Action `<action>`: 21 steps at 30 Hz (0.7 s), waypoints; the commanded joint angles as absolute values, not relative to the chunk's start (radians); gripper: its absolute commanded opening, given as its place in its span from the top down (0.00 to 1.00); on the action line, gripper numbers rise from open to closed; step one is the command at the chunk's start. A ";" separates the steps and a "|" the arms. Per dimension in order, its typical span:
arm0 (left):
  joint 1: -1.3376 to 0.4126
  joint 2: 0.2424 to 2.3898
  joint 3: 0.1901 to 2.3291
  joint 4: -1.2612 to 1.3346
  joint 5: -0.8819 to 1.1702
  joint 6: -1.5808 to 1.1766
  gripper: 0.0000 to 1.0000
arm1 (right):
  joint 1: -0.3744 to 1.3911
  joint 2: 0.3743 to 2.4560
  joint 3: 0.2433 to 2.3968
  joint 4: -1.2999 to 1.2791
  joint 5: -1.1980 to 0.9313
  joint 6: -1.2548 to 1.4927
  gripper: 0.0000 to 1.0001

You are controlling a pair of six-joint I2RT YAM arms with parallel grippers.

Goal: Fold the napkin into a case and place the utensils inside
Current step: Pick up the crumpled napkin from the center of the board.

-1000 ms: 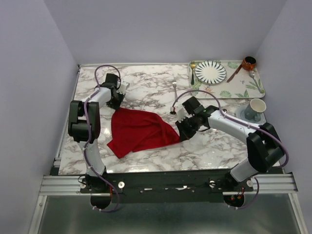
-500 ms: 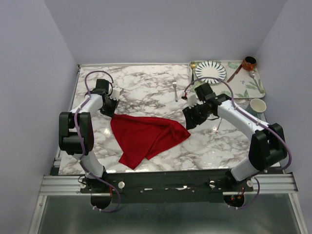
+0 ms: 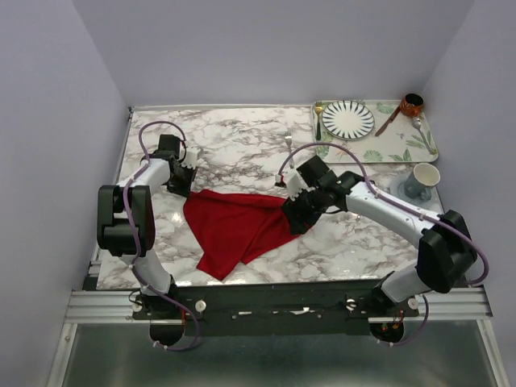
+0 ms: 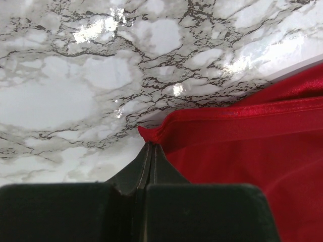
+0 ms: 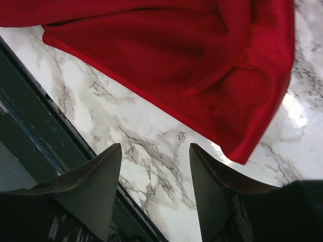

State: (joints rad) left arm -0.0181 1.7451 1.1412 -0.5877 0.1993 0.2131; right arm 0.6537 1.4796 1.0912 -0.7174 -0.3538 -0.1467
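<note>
left gripper (image 4: 150, 147): pressing together, pinching the far-left corner of the napkin (image 3: 238, 222)
right gripper (image 5: 155, 148): hovering spread at the napkin's right corner, holding nothing
napkin: lying creased toward the near edge of the tabletop (image 3: 242, 145)

napkin (image 3: 238, 226): in the top view the right gripper (image 3: 292, 218) covers its right end; the left wrist view cuts it off at the right and bottom edges, the right wrist view at the top edge
left gripper (image 4: 150, 148): its fingers (image 4: 143, 169) are pressed together on a napkin corner, the pinched cloth hidden between them
fork (image 3: 288, 139): near the table's (image 3: 234, 133) far edge, tines too small to count
silver utensil (image 3: 418, 127): on the tray (image 3: 434, 150), kind too small to tell
</note>
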 commanded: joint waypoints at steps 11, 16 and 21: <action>-0.018 1.753 1.118 -0.546 0.247 0.178 1.00 | 0.719 1.718 1.104 -0.542 -0.258 -0.043 0.38; -0.014 1.752 1.118 -0.534 0.250 0.167 1.00 | 0.719 1.764 1.114 -0.529 -0.215 -0.022 0.48; -0.008 1.737 1.121 -0.529 0.270 0.160 1.00 | 0.718 1.747 1.121 -0.541 -0.111 -0.011 0.88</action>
State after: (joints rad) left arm -0.0139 1.7451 1.1198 -0.5510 0.2230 0.1734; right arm 0.7132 1.7618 1.0927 -0.5568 -0.2249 -0.0307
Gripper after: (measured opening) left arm 0.005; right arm 0.307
